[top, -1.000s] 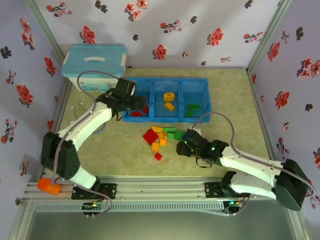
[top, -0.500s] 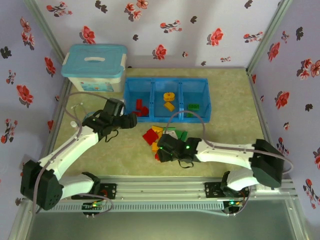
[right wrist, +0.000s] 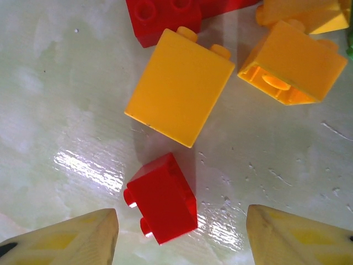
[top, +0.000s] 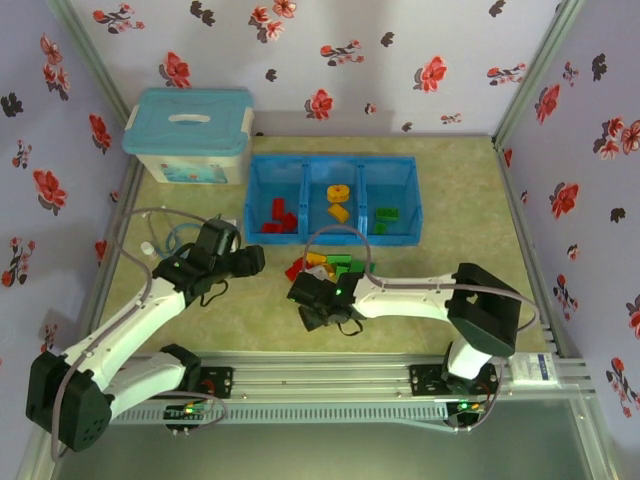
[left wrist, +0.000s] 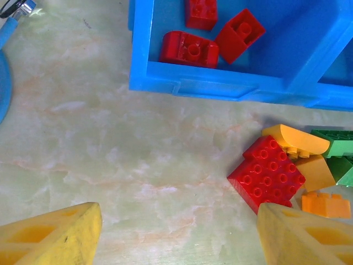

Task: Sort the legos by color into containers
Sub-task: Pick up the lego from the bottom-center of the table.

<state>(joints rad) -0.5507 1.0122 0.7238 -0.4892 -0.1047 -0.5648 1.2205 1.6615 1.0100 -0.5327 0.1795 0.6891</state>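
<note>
The blue tray [top: 334,240] holds red legos [top: 277,216] in its left compartment, orange ones [top: 338,200] in the middle and green ones [top: 385,214] on the right. A mixed pile of legos [top: 328,263] lies in front of it. My left gripper [top: 250,262] hovers open over bare table left of the pile; its wrist view shows the tray wall [left wrist: 220,88], the red legos [left wrist: 190,48] inside and a big red plate [left wrist: 267,174]. My right gripper [top: 310,308] is open, with a small red brick [right wrist: 162,199] on the table between its fingers. Orange bricks [right wrist: 179,88] lie just beyond.
A pale-blue lidded box [top: 188,135] stands at the back left beside the tray. Flowered walls close in the table on three sides. A metal rail [top: 320,385] runs along the near edge. Bare table lies left and right of the pile.
My left gripper drew back from the tray's left compartment to the table near the pile. My right arm swung left across the pile to the small red brick.
</note>
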